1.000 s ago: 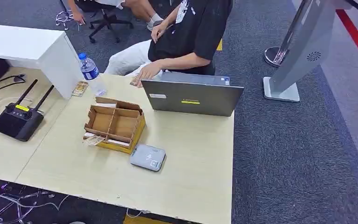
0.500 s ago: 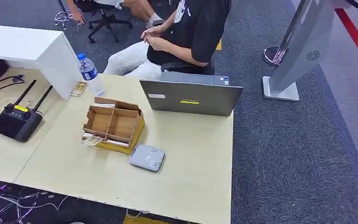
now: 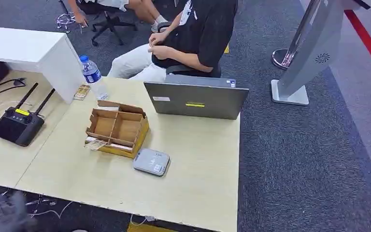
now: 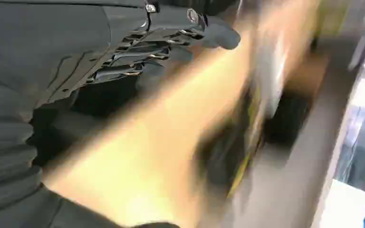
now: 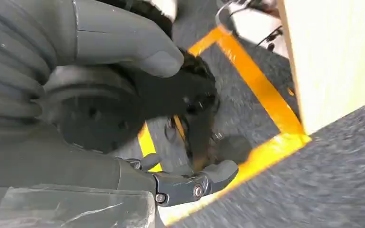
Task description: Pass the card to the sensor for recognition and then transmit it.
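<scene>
1. I am looking down from the head view at the bench point(image 3: 193, 164). The grey card sensor point(image 3: 151, 162) is lying flat near the front edge, just beside the cardboard divider box point(image 3: 117, 127).
2. The cards point(image 3: 96, 144) are poking out at the box's near left corner, resting on the bench. A second small stack point(image 3: 82, 92) is sitting by the water bottle point(image 3: 92, 74); I cannot tell whether those are the same kind.
3. The left hand point(image 4: 138, 52) is a little above bench level and holding nothing; its fingers point(image 4: 218, 35) are reaching forward together, barely apart. That view is smearing badly, so I am judging the arm to be moving.
4. The right hand point(image 5: 138, 118) is hanging low over the carpet and yellow floor tape point(image 5: 247, 76), beside the bench edge. Thumb and fingers point(image 5: 218, 171) are spread apart, empty.
5. Risks I am flagging:
   - The left hand moving near the bench could be clipping the front edge.
   - The card pile is thin and flat, so the fingers may be taking several cards or none.
   - A reach for the cards could be nudging the box or sliding the sensor.
   - A seated person point(image 3: 193, 34) and a laptop point(image 3: 195, 99) are occupying the far side; the hand-over needs clearance.
</scene>
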You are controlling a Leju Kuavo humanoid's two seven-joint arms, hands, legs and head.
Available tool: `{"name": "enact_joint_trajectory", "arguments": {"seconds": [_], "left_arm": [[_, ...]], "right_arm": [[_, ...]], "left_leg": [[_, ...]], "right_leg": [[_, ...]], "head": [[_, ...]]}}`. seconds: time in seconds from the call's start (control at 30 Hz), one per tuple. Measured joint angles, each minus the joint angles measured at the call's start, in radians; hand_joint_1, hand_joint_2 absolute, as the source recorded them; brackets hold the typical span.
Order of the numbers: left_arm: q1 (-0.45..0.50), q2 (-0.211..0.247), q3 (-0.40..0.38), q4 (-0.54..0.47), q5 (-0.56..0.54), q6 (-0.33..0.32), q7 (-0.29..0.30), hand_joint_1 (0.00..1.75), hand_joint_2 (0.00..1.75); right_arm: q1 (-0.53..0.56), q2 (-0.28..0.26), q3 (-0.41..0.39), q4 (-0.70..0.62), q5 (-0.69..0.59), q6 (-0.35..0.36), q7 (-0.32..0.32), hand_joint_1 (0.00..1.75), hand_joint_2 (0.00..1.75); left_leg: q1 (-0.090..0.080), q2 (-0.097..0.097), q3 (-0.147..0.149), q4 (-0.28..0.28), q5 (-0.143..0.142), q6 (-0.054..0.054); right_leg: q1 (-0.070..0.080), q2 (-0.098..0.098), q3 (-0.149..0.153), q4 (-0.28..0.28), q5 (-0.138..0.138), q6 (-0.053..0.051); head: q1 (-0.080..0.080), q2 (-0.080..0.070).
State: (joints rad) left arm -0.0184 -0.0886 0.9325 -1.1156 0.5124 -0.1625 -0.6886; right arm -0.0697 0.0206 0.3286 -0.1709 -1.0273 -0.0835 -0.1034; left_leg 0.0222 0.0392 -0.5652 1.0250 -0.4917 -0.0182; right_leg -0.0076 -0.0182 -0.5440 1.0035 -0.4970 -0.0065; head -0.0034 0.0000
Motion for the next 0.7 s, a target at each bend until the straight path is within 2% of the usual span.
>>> {"name": "enact_joint_trajectory", "arguments": {"seconds": [0.03,0.07,0.13,0.33,0.43,0.5,0.53,0.63,0.7], "left_arm": [[-0.033,0.059,0.12,0.051,-0.002,-0.007,-0.004,0.0,1.75],[-0.056,0.096,0.216,0.085,-0.005,-0.013,-0.008,0.0,1.75],[-0.096,0.151,0.351,0.138,-0.028,-0.037,-0.009,0.0,1.75],[-0.169,0.194,0.445,0.193,-0.133,-0.124,-0.01,0.0,1.75],[-0.201,0.212,0.463,0.194,-0.264,-0.192,-0.011,0.0,1.75],[-0.224,0.206,0.463,0.163,-0.383,-0.204,-0.011,0.0,1.75],[-0.237,0.188,0.461,0.117,-0.447,-0.199,-0.011,0.0,1.75],[-0.277,0.099,0.405,-0.084,-0.628,-0.155,-0.012,0.0,1.75],[-0.275,0.017,0.302,-0.246,-0.787,-0.066,-0.013,0.0,1.75]], "right_arm": [[-0.002,-0.009,0.021,0.002,0.004,0.0,0.004,0.0,1.75],[0.0,-0.016,0.038,0.004,0.004,0.0,0.006,0.0,1.75],[0.0,-0.022,0.067,0.01,0.003,0.0,0.009,0.0,1.75],[-0.013,-0.024,0.107,0.012,0.001,0.0,0.009,0.0,1.75],[-0.012,-0.024,0.112,0.013,-0.015,-0.003,0.009,0.0,1.75],[-0.012,-0.026,0.112,0.014,-0.03,-0.008,0.006,0.0,1.75],[-0.013,-0.026,0.112,0.014,-0.037,-0.009,0.005,0.0,1.75],[-0.013,-0.026,0.112,0.013,-0.05,-0.012,-0.002,0.0,1.75],[-0.013,-0.026,0.112,0.013,-0.057,-0.019,-0.015,0.0,1.75]], "left_leg": [[0.001,0.004,0.001,0.001,0.0,0.0],[0.001,0.004,0.007,0.001,0.001,0.0],[0.0,-0.005,0.003,0.001,0.002,0.0],[0.0,-0.01,-0.001,0.001,0.003,0.001],[-0.001,-0.011,-0.002,0.002,0.004,0.003],[-0.001,-0.011,-0.001,0.002,0.004,0.003],[0.0,-0.011,-0.002,0.003,0.004,0.003],[-0.002,-0.011,-0.002,0.004,0.005,0.004],[-0.001,-0.011,-0.004,0.005,0.006,0.005]], "right_leg": [[0.001,0.005,-0.002,0.0,0.001,-0.002],[0.001,0.005,-0.004,0.0,0.001,-0.002],[0.001,-0.004,-0.006,0.0,-0.001,0.0],[0.001,-0.01,-0.004,0.0,0.0,0.001],[0.0,-0.01,-0.004,-0.001,0.0,0.002],[0.001,-0.011,-0.006,-0.001,0.001,0.002],[0.001,-0.01,-0.006,-0.001,0.001,0.002],[0.0,-0.011,-0.005,-0.001,0.003,0.002],[0.0,-0.011,-0.006,-0.001,0.004,0.004]], "head": [[-0.004,0.0],[-0.009,0.0],[-0.011,0.0],[-0.005,0.0],[-0.005,0.0],[-0.004,0.0],[-0.005,0.0],[-0.005,0.0],[-0.004,0.0]]}}
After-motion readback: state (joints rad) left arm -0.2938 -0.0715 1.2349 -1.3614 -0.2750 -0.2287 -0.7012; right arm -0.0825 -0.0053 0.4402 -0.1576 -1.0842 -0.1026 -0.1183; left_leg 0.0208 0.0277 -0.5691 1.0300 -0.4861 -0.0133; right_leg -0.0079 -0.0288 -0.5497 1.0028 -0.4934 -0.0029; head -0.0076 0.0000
